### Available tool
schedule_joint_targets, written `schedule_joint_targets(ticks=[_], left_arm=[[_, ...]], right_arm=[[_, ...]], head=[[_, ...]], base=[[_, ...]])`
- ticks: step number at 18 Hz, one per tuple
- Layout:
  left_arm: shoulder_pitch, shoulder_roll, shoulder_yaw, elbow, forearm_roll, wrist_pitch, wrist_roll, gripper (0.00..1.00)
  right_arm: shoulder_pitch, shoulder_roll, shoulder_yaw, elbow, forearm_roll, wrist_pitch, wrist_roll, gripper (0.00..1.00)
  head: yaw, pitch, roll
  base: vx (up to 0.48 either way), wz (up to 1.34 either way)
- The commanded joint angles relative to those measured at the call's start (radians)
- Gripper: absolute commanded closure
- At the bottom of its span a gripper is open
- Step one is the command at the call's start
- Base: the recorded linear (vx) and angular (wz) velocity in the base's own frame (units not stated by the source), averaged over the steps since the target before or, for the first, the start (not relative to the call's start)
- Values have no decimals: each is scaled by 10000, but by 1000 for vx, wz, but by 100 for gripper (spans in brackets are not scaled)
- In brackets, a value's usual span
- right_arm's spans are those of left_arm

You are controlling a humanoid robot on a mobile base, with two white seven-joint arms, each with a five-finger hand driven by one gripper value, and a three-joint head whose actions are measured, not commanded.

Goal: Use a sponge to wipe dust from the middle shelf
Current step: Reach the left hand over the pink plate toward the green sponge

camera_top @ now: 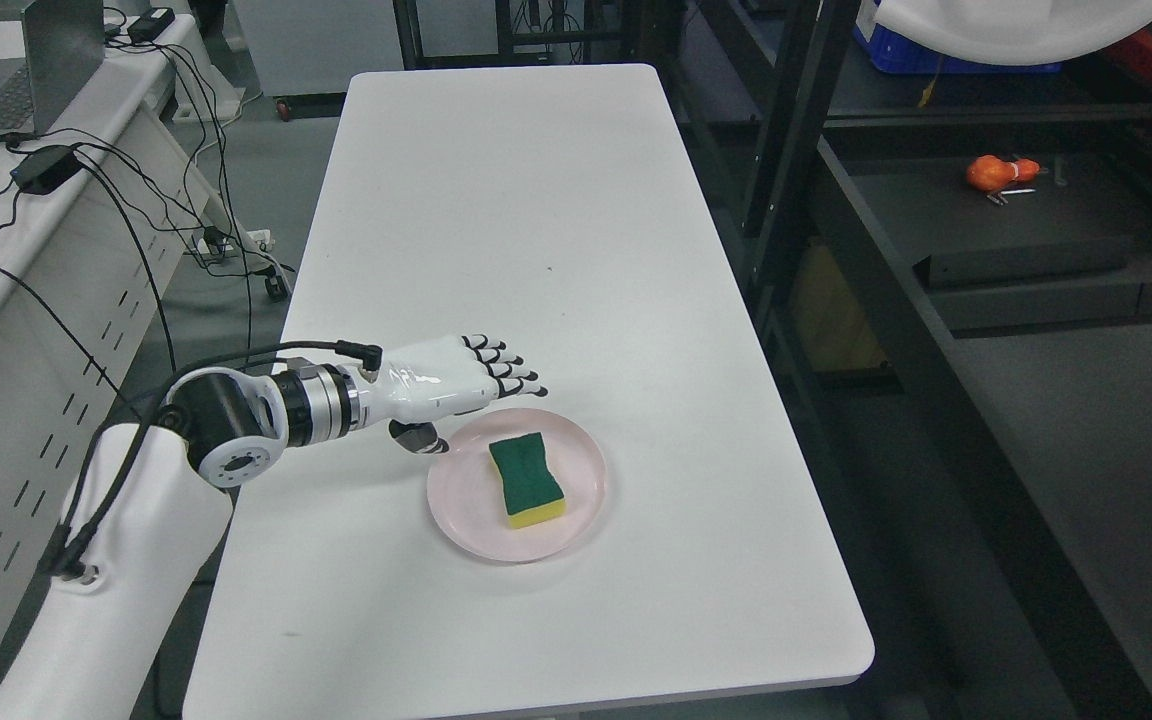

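Observation:
A sponge [526, 478], green on top with a yellow base, lies on a pink plate [456, 495] near the front of the white table [536, 220]. My left hand [481, 395] hovers just above and left of the plate's rim, fingers stretched out toward the right, thumb hanging below, holding nothing. It does not touch the sponge. A dark metal shelf rack [936, 330] stands to the right of the table. The right arm is out of view.
An orange object [1001, 172] lies on a dark shelf board at the upper right. A blue crate [901, 52] sits higher on the rack. A desk with a laptop [26, 70] and several cables stands at the left.

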Motion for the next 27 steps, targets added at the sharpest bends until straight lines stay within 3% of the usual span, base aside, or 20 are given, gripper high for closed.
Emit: schedule_joint_targets(ticks=[1, 8, 14, 21, 27], left_arm=[[-12, -190, -687, 399, -192, 1, 1, 8], [-43, -864, -994, 889, -207, 1, -167, 13], [-43, -973, -1056, 1196, -207, 1, -367, 16], [-28, -988, -857, 1227, -146, -14, -1103, 36], [-58, -1217, 93, 1289, -85, -14, -1257, 57]], right_arm=[[-6, -175, 0, -175, 0, 722, 3, 0], [-6, -175, 0, -175, 0, 722, 3, 0], [9, -175, 0, -175, 0, 722, 3, 0], [-6, -175, 0, -175, 0, 722, 3, 0], [9, -175, 0, -175, 0, 722, 3, 0]], head=[[0, 0, 0], [0, 0, 0], [0, 0, 0], [0, 0, 0], [0, 0, 0]], base=[[0, 0], [0, 0], [0, 0], [0, 0], [0, 0]])
